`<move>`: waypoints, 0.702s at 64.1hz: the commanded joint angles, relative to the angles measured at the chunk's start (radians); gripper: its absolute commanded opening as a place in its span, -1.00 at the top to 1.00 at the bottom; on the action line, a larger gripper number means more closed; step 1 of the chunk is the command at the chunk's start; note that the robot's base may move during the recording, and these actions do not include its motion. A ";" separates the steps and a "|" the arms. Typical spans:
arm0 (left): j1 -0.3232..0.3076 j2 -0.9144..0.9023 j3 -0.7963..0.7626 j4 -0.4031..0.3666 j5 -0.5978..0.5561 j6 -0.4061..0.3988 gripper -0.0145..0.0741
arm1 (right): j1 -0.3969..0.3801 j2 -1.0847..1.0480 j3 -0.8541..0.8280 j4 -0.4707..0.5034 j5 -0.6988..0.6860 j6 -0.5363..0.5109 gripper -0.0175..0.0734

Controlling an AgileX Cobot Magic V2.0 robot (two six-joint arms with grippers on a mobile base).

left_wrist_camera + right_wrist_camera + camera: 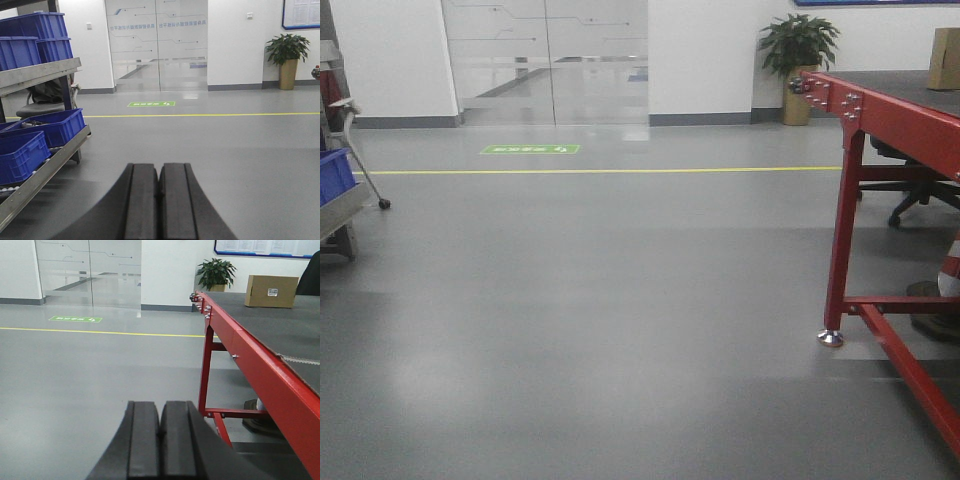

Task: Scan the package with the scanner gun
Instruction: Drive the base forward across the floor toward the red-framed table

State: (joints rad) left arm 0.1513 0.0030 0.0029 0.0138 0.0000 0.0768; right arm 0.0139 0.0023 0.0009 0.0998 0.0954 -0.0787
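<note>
The package stands on the dark top of the red-framed table, at the far end of it and well short of the white wall. Its small white label is turned toward the room. The box sits flat and upright, and nothing touches it.

Both arms are well apart from the table top. The left gripper points out over the grey floor. Its two black pads are pressed together along their whole length, with nothing between them. The right gripper is the same, with the jaws closed on each other and empty. It is beside the near leg of the table, higher than the red rail.

To the left side of the room stands a metal rack. Blue bins are on its sloped lower shelf, and more of them are stacked on top. On the far wall there are frosted glass doors. In front of them a green floor sign is stuck to the floor, and a yellow line runs across the room. A potted plant stands in the corner, well behind the far end of the table. Under the table I see the base of an office chair.
</note>
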 commanded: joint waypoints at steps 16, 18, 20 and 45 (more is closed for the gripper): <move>0.005 -0.003 -0.003 -0.006 -0.018 -0.006 0.92 | -0.002 -0.002 -0.001 -0.007 -0.019 -0.002 0.95; 0.005 -0.003 -0.003 -0.006 -0.018 -0.006 0.92 | -0.002 -0.002 -0.001 -0.007 -0.019 -0.002 0.95; 0.005 -0.003 -0.003 -0.006 -0.018 -0.006 0.92 | -0.002 -0.002 -0.001 -0.007 -0.019 -0.002 0.95; 0.005 -0.003 -0.003 -0.006 -0.018 -0.006 0.92 | -0.002 -0.002 -0.001 -0.007 -0.019 -0.002 0.95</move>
State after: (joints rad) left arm 0.1513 0.0030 0.0029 0.0138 0.0000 0.0768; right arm 0.0139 0.0023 0.0009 0.0998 0.0954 -0.0787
